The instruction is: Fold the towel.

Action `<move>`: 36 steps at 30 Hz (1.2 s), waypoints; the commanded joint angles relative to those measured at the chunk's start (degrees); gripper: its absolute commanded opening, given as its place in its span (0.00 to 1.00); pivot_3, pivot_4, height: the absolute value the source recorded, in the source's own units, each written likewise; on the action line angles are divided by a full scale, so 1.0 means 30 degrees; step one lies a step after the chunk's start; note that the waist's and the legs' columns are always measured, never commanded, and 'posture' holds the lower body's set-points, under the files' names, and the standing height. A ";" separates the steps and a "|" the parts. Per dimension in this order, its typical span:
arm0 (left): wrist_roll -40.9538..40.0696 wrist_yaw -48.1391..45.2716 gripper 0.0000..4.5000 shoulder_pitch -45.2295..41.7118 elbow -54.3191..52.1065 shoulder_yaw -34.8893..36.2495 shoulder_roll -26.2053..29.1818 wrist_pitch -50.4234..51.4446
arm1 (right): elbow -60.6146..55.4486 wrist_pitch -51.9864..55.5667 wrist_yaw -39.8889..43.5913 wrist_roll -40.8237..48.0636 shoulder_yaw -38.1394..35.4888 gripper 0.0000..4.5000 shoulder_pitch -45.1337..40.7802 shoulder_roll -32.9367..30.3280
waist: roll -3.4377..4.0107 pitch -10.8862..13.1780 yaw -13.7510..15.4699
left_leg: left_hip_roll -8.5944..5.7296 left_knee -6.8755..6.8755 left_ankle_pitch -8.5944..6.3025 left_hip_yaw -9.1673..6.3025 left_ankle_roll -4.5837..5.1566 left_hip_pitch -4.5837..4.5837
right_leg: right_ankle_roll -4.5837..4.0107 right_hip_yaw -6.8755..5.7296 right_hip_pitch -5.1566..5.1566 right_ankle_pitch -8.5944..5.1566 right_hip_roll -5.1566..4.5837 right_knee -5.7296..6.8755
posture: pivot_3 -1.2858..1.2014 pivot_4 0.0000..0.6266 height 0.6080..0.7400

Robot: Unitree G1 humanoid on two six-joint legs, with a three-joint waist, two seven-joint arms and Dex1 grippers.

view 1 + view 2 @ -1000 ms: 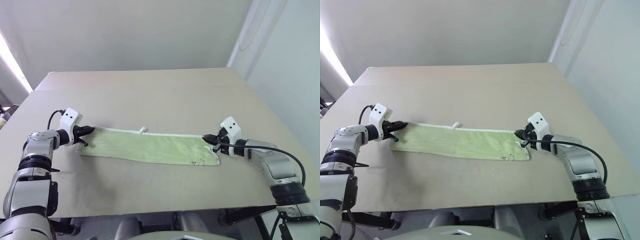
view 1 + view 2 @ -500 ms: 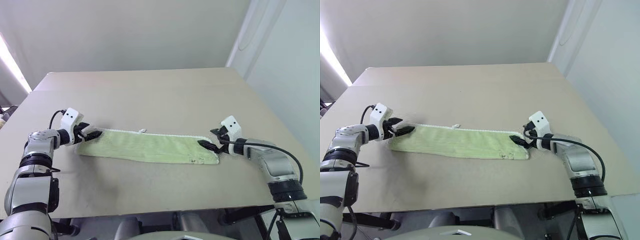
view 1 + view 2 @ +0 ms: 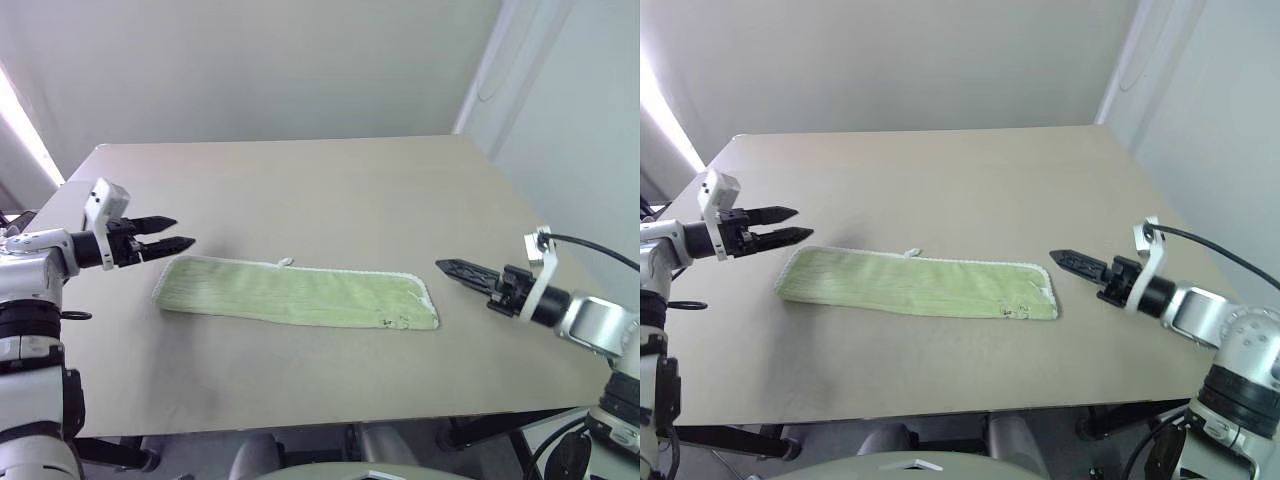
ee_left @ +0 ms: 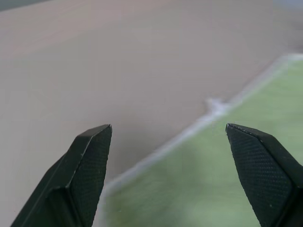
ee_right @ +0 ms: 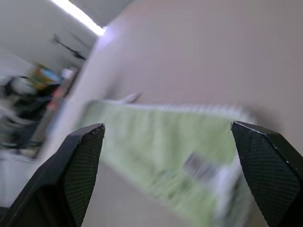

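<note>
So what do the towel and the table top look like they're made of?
The towel looks like soft green terry cloth: matte, ribbed pile, with white stitched edging. The table top looks like a smooth, matte beige board, maybe laminate; its look leaves that open.

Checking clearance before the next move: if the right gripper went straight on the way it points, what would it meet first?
Probably the bare table top: the open right gripper points past the towel's back edge, slightly downward, though depth is uncertain.

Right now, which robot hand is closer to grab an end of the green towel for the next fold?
Probably the left gripper: it hovers open just above the towel's left end. The right gripper sits farther off.
</note>
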 commanded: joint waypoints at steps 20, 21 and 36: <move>-0.0711 -0.0512 0.90 0.0708 -0.5390 -0.3464 -0.2332 0.0775 | 0.0054 -0.8086 -1.3211 1.2226 0.5864 0.99 0.4758 0.1508 | 0.0096 0.0053 -0.0571 | 0.0016 -0.0023 -0.0003 -0.0201 -0.0001 -0.0007 | -0.0020 0.0073 0.0011 -0.0025 0.0197 -0.0025 | 0.52 0.00 0.79; -0.0652 -0.0531 0.90 0.0731 -0.5395 -0.3524 -0.2296 0.0685 | 0.0138 -0.8486 -1.3421 1.2374 0.6042 0.99 0.4685 0.1571 | 0.0100 0.0054 -0.0581 | 0.0015 -0.0024 -0.0004 -0.0192 0.0000 -0.0014 | -0.0022 0.0086 0.0011 -0.0025 0.0197 -0.0030 | 0.52 0.00 0.79; -0.0252 0.0441 0.90 0.0180 -0.4146 -0.3307 -0.2405 -0.0163 | 0.0646 -1.0096 -1.4396 1.1379 0.8548 0.54 0.3985 0.1141 | 0.0113 0.0063 -0.0586 | 0.0080 -0.0040 -0.0005 -0.0192 0.0003 0.0001 | -0.0050 0.0102 0.0015 -0.0023 0.0262 -0.0037 | 0.52 0.00 0.79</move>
